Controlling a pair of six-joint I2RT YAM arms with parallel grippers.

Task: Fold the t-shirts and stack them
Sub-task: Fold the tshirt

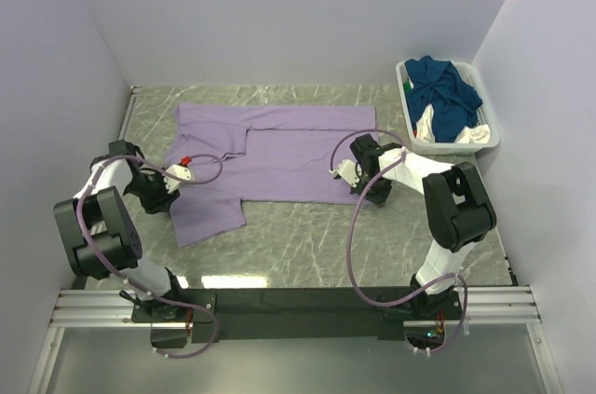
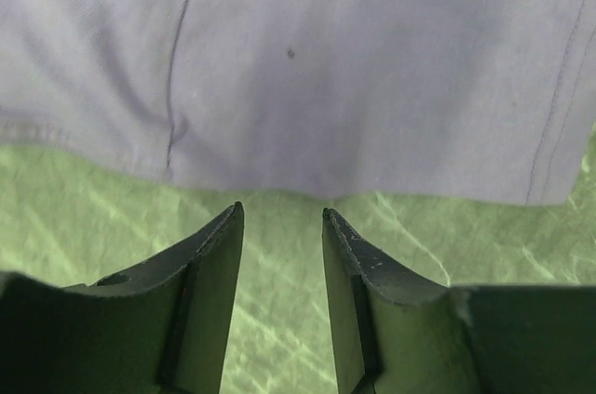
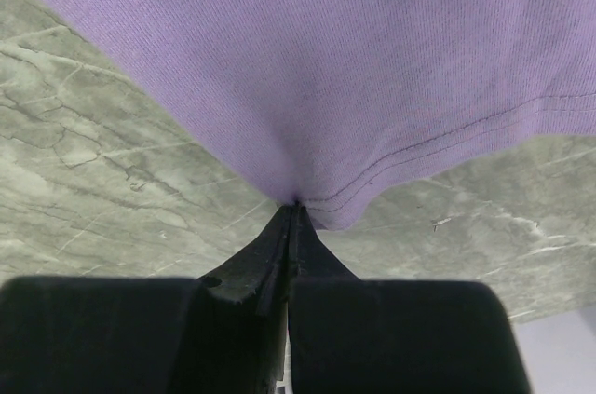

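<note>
We have the lilac shirt (image 1: pixel 279 147) spread flat across the middle of the bench (image 1: pixel 307 245), with one flap reaching toward the near left. The other shirts, a teal one (image 1: pixel 447 91) and a white one (image 1: pixel 426 124), sit bundled in the basket (image 1: pixel 484 138) at the far right corner, well apart from the work.

Our right tool (image 3: pixel 294 212) is clamped on the shirt's hem, its jaws pressed together on a small pinch of cloth right at the stitched edge. Our left tool (image 2: pixel 282 217) stands with its jaws apart and nothing between them, and bare bench shows through the gap. The shirt's edge lies just ahead of its tips.

We judge the risks as follows:

- **Thin right grip:** the pinch is so close to the edge that a firm pull could let the hem slide out.
- **Pulling with one tool:** if the right tool pulls before the left has hold, the shirt may drag and skew across the bench instead of folding.
- **Left tool closing short:** if it closes where it is, it would meet only the bench.
- **Left tool pushing in low:** it could shove the edge into a wrinkle or catch only one layer.
</note>
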